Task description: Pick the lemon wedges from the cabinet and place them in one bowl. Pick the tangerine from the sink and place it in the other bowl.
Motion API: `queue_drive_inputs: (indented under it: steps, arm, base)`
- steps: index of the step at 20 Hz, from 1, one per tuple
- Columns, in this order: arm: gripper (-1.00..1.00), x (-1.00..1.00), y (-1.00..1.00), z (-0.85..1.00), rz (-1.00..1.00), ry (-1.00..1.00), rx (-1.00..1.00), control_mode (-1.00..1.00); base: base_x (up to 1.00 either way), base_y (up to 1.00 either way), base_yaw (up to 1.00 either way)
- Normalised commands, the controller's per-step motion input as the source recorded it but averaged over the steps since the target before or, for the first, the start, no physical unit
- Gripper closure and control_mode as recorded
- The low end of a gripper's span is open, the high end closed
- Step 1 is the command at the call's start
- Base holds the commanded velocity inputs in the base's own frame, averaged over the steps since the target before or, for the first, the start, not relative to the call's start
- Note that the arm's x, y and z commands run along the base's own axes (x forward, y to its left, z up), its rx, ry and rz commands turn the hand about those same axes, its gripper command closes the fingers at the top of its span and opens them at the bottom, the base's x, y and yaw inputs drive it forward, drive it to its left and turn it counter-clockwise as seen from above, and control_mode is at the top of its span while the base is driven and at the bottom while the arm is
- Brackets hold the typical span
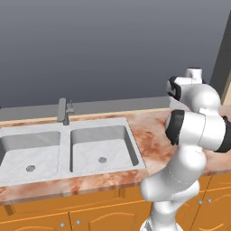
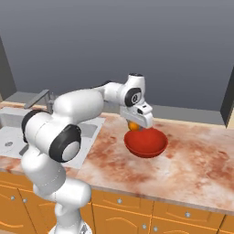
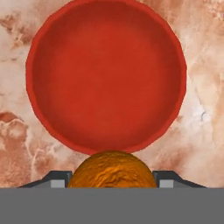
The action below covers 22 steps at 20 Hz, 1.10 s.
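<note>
One marbled reddish counter (image 2: 192, 160), grey wall (image 2: 137, 41), orange cabinets (image 2: 123, 215)

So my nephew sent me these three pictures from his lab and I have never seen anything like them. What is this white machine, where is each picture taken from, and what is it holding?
It is a white robot arm on a base, in a computer-drawn kitchen. Two pictures come from cameras on the base, behind the arm to its left and right. The third comes from a camera on the hand, looking down along the gripper. On the marbled counter stands a red bowl, and a grey double sink with a faucet is set into it. Both basins look empty. The jaws are closed on a tangerine, held just above the bowl's near rim.
</note>
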Motion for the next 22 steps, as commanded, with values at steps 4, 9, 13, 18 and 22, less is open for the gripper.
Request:
queue_drive_inputs:
  steps: [4, 9, 13, 18, 22]
  arm:
    - [1.00, 0.18, -0.27, -0.53, -0.04, -0.14, 0.00, -1.00]
    - [1.00, 0.12, -0.18, -0.50, -0.03, -0.12, -0.01, -1.00]
    - [1.00, 0.01, -0.06, -0.55, -0.01, -0.05, -0.06, -1.00]
    - [1.00, 0.20, -0.01, -0.38, 0.01, -0.08, -0.08, -1.00]
    - [1.00, 0.35, -0.21, -0.09, 0.03, -0.02, 0.01, -1.00]
  base:
    - [0.00, 0.00, 0.00]
    - [0.00, 0.00, 0.00]
    - [0.00, 0.00, 0.00]
    - [0.00, 0.00, 0.00]
    - [0.00, 0.00, 0.00]
